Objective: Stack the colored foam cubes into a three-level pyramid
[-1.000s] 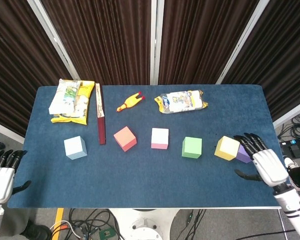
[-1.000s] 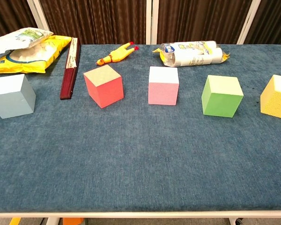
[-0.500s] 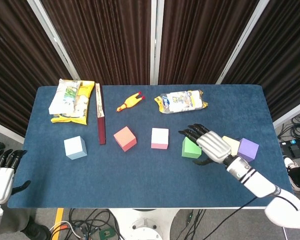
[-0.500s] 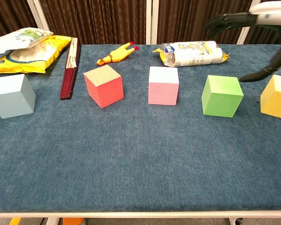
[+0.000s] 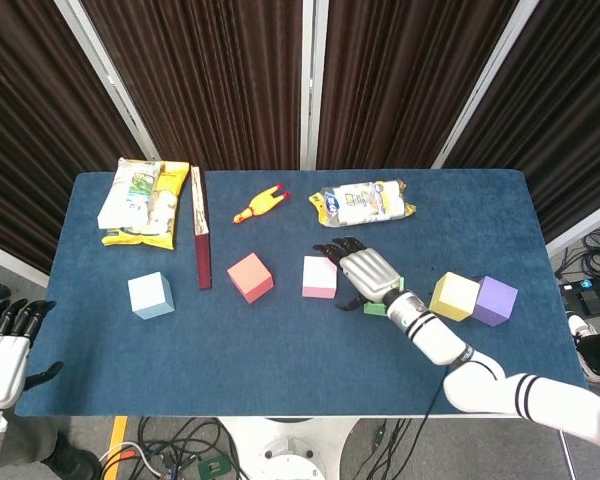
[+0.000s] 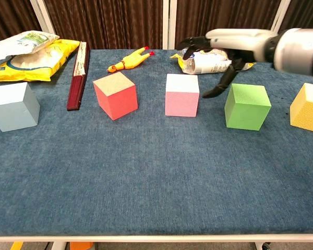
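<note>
Six foam cubes sit in a row on the blue table (image 5: 280, 370): light blue (image 5: 151, 295) (image 6: 13, 106), red (image 5: 250, 277) (image 6: 115, 95), pink (image 5: 319, 277) (image 6: 182, 95), green (image 6: 247, 106), yellow (image 5: 454, 296) (image 6: 309, 108) and purple (image 5: 494, 300). My right hand (image 5: 365, 272) (image 6: 229, 44) hovers with fingers spread and empty between the pink and green cubes. In the head view it covers most of the green cube (image 5: 375, 309). Its thumb points down by the green cube's upper left corner. My left hand (image 5: 5, 350) is off the table's front left corner, holding nothing.
Along the back lie a yellow snack bag (image 5: 140, 200) (image 6: 31, 52), a dark red book (image 5: 201, 240) (image 6: 78, 75), a rubber chicken (image 5: 259, 204) (image 6: 129, 60) and a clear plastic packet (image 5: 362, 202) (image 6: 214, 58). The packet lies just behind my right hand.
My right hand swept left from the yellow and purple cubes, past the green cube, to the gap beside the pink cube. No cube moved. The left hand stayed still.
</note>
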Motion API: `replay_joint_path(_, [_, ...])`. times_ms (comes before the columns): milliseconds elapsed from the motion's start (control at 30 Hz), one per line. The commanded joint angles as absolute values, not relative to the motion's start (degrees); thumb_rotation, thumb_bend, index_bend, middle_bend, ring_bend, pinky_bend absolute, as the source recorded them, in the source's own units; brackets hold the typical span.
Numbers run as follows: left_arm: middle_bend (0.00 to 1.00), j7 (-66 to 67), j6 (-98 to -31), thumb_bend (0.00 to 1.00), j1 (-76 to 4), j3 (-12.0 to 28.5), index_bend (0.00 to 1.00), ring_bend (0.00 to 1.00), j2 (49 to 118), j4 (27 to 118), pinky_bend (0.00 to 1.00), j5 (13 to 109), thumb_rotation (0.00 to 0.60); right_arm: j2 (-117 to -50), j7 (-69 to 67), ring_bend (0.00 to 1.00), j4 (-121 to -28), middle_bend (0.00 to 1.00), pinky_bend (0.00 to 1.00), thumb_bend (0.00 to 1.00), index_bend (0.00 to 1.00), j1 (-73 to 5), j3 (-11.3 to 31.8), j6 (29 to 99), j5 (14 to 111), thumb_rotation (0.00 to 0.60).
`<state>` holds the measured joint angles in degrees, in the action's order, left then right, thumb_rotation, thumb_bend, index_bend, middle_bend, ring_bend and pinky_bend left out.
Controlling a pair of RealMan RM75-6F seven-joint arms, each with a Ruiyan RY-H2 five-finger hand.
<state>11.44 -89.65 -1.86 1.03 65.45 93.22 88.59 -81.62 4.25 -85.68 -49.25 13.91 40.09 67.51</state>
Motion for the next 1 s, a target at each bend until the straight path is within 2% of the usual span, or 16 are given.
replay_joint_path(33, [0.18, 11.25, -89.66, 0.00, -1.86, 1.07, 0.16, 0.10, 65.39, 93.14, 0.11, 88.59, 0.600, -85.25, 6.89, 0.00, -82.16, 0.13, 0.05, 0.07, 0.00, -51.73, 14.47, 39.15, 63.81, 0.600])
replay_joint_path(200, [0.18, 10.84, -89.46, 0.00, -1.83, 1.09, 0.16, 0.10, 65.44, 92.76, 0.11, 88.33, 0.600, -88.63, 8.64, 0.00, -78.34, 0.16, 0.05, 0.08, 0.02, -54.07, 14.13, 37.48, 60.25, 0.600])
replay_joint_path(467, [0.17, 10.19, -88.88, 0.00, -2.13, 1.28, 0.16, 0.10, 65.68, 92.02, 0.11, 88.03, 0.600, -91.72, 9.51, 0.01, -74.53, 0.25, 0.05, 0.11, 0.10, -55.24, 13.41, 38.11, 58.58, 0.600])
replay_joint_path(600, [0.18, 10.07, -88.75, 0.00, -2.26, 1.34, 0.16, 0.10, 65.70, 91.91, 0.11, 88.05, 0.600, -92.49, 8.51, 0.04, -73.72, 0.30, 0.05, 0.16, 0.16, -55.00, 13.36, 39.13, 59.36, 0.600])
replay_joint_path(767, [0.18, 10.57, -88.84, 0.00, -2.31, 1.51, 0.16, 0.10, 65.77, 91.75, 0.11, 87.96, 0.600, -92.15, 6.82, 0.07, -74.81, 0.33, 0.07, 0.20, 0.18, -54.11, 13.20, 40.88, 61.39, 0.600])
replay_joint_path(1000, [0.18, 10.87, -88.75, 0.00, -2.43, 1.57, 0.16, 0.10, 65.96, 91.89, 0.11, 87.95, 0.600, -90.14, 5.43, 0.07, -78.55, 0.32, 0.08, 0.20, 0.18, -53.70, 12.64, 40.40, 62.95, 0.600])
